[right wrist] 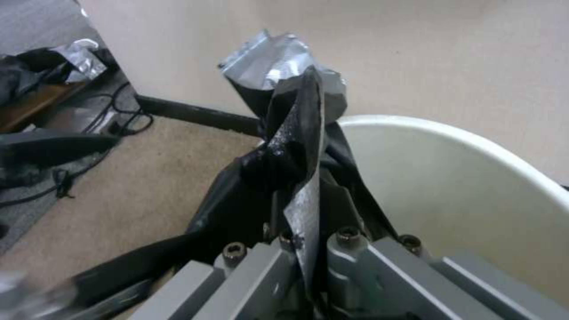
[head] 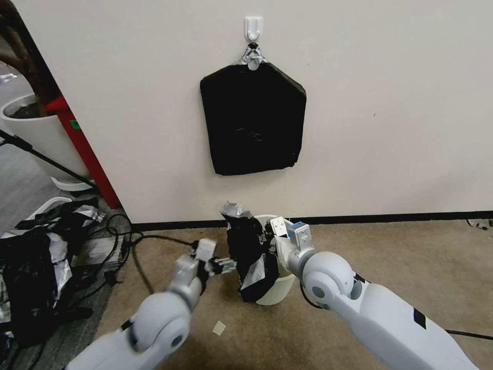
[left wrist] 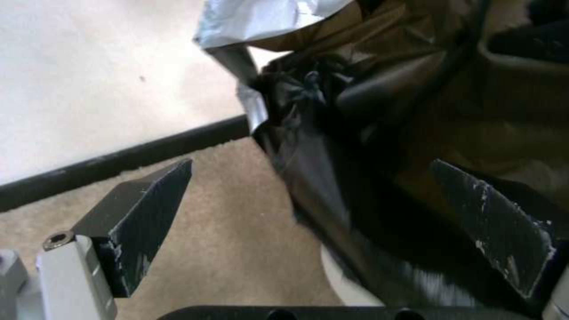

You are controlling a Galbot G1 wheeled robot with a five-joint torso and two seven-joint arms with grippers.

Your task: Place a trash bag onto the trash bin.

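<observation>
bin: I see the trash bin [head: 277, 288] on carpet, before the wall
bag: trash bag [head: 249, 252] draped over its left rim
pad of bags [head: 251, 121]: on the wall above
plastic heap [head: 36, 267]: far left

Two robot arms reach forward, each ending in one gripper: the left gripper [head: 222, 265] with its two fingers spread apart, and the right gripper [head: 268, 237] with its two fingers closed on the trash bag [head: 247, 254]. There is one trash bag, draped over the near left side of the one trash bin [head: 277, 290]. One flat black pad of bags [head: 252, 119] hangs on the far wall from one white hook [head: 253, 26]. One heap of black and silver plastic [head: 38, 267] lies at the far left. One white plant pot [head: 38, 134] stands beyond it. One small scrap [head: 219, 328] lies on the carpet [head: 400, 257] near the left arm.
</observation>
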